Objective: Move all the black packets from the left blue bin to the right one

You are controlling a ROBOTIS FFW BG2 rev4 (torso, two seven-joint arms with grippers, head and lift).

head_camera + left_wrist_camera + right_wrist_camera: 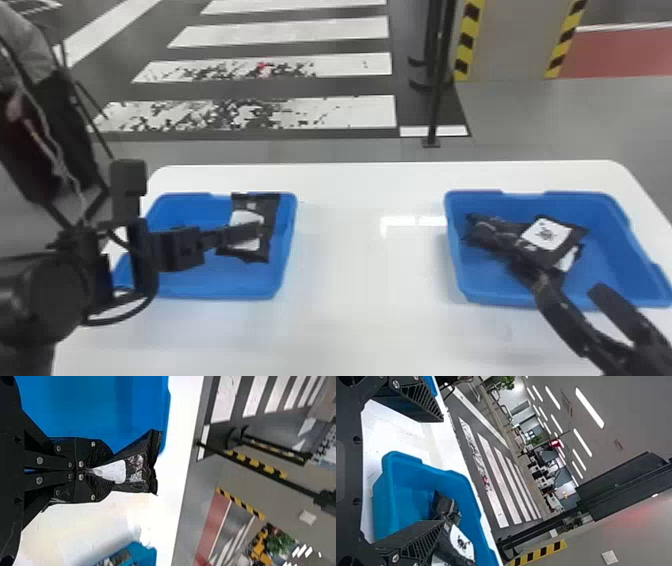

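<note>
My left gripper [260, 230] is over the right part of the left blue bin [200, 287], holding a black packet [267, 240] with a white label. In the left wrist view, the left gripper [89, 471] is shut on one end of that packet [136, 471], pinching it into a fan shape. My right gripper [570, 295] is at the near edge of the right blue bin [457, 260]. Several black packets [560, 235] lie in a pile in that bin. In the right wrist view, the right gripper [439, 471] has its fingers wide apart, with packets [459, 542] beyond the lower finger.
Both bins stand on a white table [360, 280], with a wide gap of tabletop between them. A black pole [437, 100] stands on the floor behind the table. A person [45, 110] is beyond the table's left side.
</note>
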